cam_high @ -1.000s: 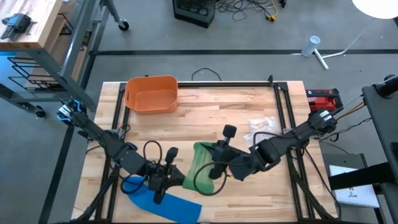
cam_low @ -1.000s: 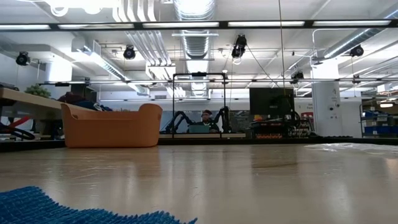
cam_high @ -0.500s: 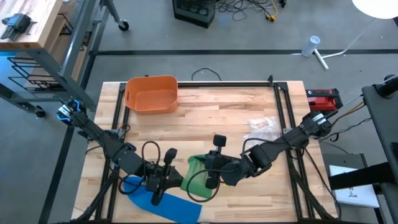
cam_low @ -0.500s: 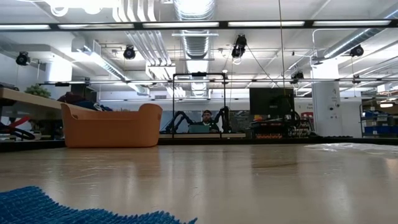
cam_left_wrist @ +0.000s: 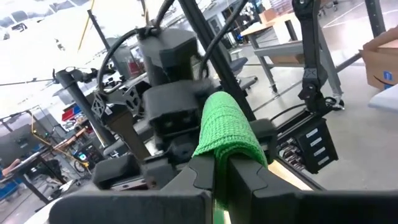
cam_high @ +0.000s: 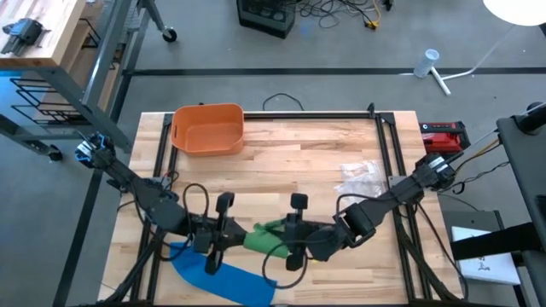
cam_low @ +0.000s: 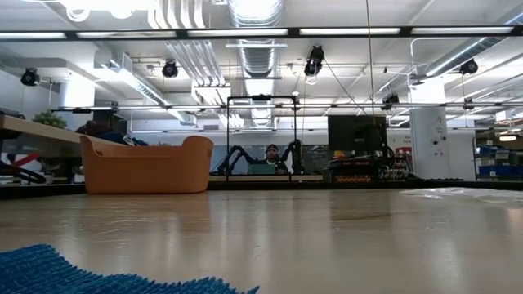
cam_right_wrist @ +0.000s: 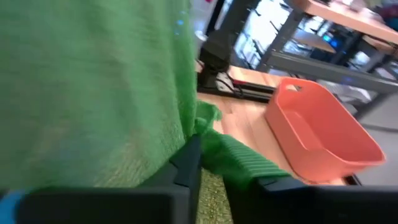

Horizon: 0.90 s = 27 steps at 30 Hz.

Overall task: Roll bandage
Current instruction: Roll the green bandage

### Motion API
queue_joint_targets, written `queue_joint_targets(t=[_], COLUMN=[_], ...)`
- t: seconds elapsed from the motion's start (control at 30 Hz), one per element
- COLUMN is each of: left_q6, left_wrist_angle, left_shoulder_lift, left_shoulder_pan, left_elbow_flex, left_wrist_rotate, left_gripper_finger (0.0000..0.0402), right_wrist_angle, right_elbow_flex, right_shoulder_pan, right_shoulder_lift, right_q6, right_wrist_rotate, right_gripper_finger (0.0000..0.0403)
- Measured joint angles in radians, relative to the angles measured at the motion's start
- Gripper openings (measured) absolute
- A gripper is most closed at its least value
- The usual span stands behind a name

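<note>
A green bandage is bunched between my two grippers near the table's front middle. My left gripper is shut on its left end, and the bandage drapes over the fingers in the left wrist view. My right gripper is partly open around its right end; the green cloth fills much of the right wrist view. A blue bandage lies flat on the table at the front left, below my left gripper; it also shows in the low view. My left gripper pinches the green bandage's left end between its two fingers, coming level from the table's left. The cloth folds over the fingertips in several layers. My right gripper has the bandage's right end between its two parted fingers, coming level from the table's right. How many layers cannot be told. The cloth hangs close before the camera.
An orange bin stands at the far left of the table, and shows in the low view too. A clear plastic bag lies at the right. Black frame rails run along the table's sides.
My right gripper has gone toward the table's left and near edge with the green bandage. The bandage is now bunched short between the grippers. My left gripper has barely moved and is shut on the green bandage's left end.
</note>
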Motion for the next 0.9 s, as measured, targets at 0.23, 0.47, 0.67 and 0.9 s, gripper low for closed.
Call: queue_joint_targets(t=[0.23, 0.47, 0.67, 0.9], left_q6=[0.0, 0.001, 0.027, 0.051], left_wrist_angle=[-0.001, -0.001, 0.006, 0.007], left_shoulder_lift=[0.0, 0.0, -0.002, -0.012], left_shoulder_pan=[0.0, 0.0, 0.0, 0.0], left_elbow_flex=[0.0, 0.0, 0.0, 0.0], left_wrist_rotate=[-0.001, -0.004, -0.008, -0.008], left_gripper_finger=[0.0004, 0.0004, 0.0004, 0.0004], right_wrist_angle=[0.032, 0.064, 0.082, 0.077], right_elbow_flex=[0.0, 0.0, 0.0, -0.001], right_shoulder_pan=[-0.001, 0.0, -0.001, -0.002], right_shoulder_lift=[-0.001, -0.002, -0.002, -0.021], right_q6=[-0.06, 0.035, 0.3, 0.502], right_wrist_rotate=[0.0, 0.005, 0.0, -0.072], right_gripper_finger=[0.0165, 0.0203, 0.0219, 0.0227])
